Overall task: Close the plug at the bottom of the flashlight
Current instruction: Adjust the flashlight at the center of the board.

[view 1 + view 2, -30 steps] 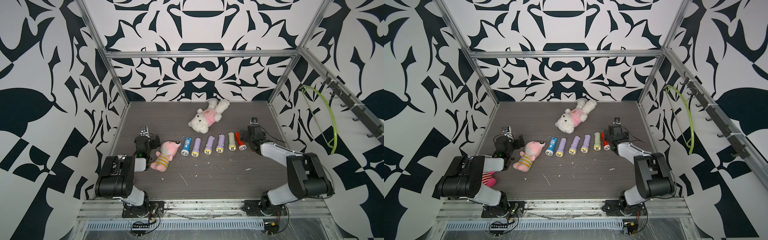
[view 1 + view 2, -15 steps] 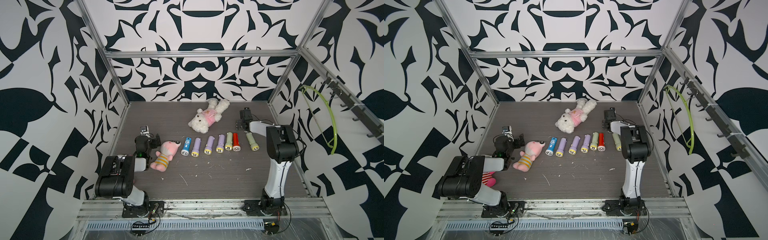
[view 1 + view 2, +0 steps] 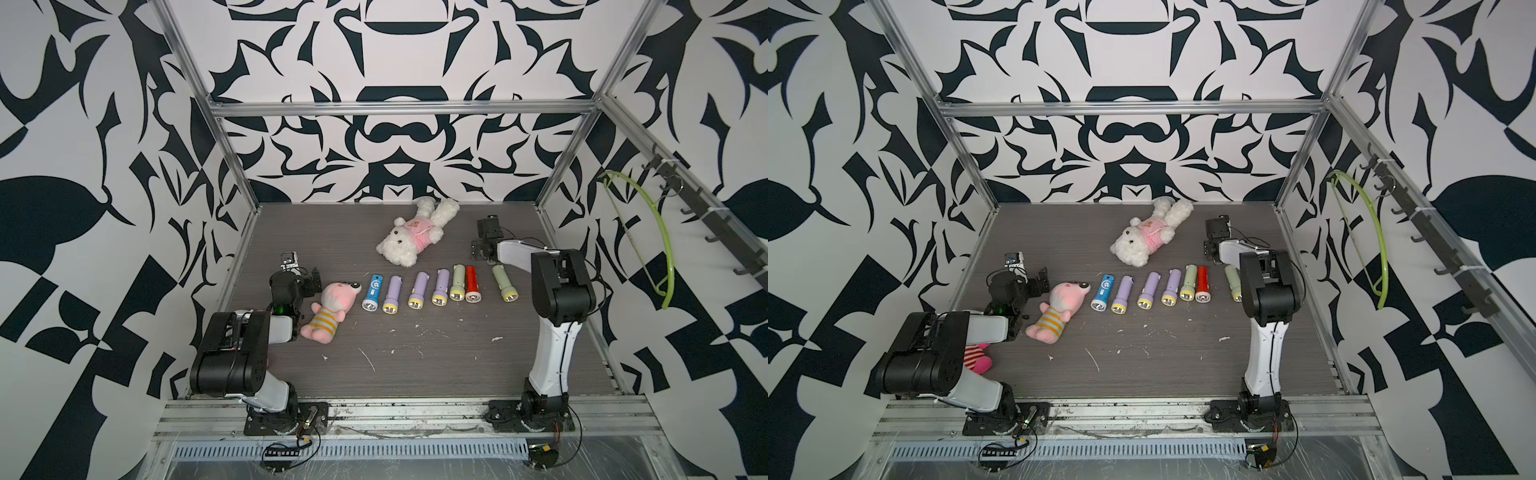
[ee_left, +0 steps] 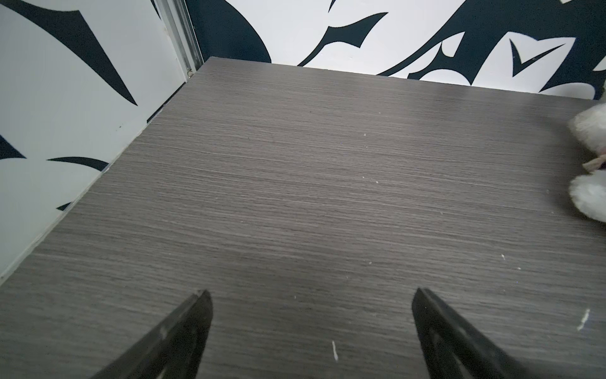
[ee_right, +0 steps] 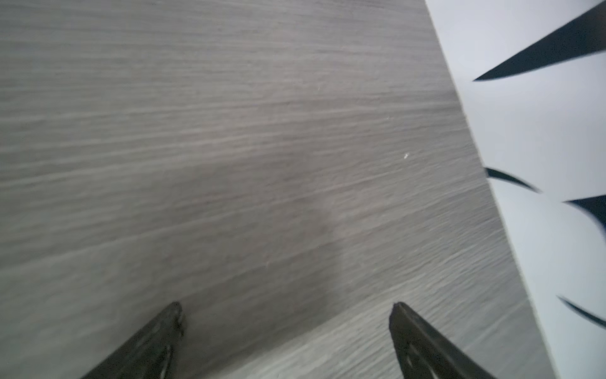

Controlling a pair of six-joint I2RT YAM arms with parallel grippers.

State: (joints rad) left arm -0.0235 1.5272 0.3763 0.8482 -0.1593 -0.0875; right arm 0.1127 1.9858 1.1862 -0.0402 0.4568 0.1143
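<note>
We hold our right gripper (image 3: 478, 251) wide open and empty just past the far, plug end of the right-hand pale green flashlight (image 3: 503, 284), which lies near the red flashlight (image 3: 471, 284), roughly parallel, lens toward us, well apart from our open, empty left gripper (image 3: 312, 283).

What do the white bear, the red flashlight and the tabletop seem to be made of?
White bear: fluffy plush fabric, going by its fuzzy outline, with a pink cloth top. Red flashlight: probably smooth plastic, judging by its even bright colour. Tabletop: grey wood-grain finish, likely laminate; fine parallel streaks, matte.
</note>
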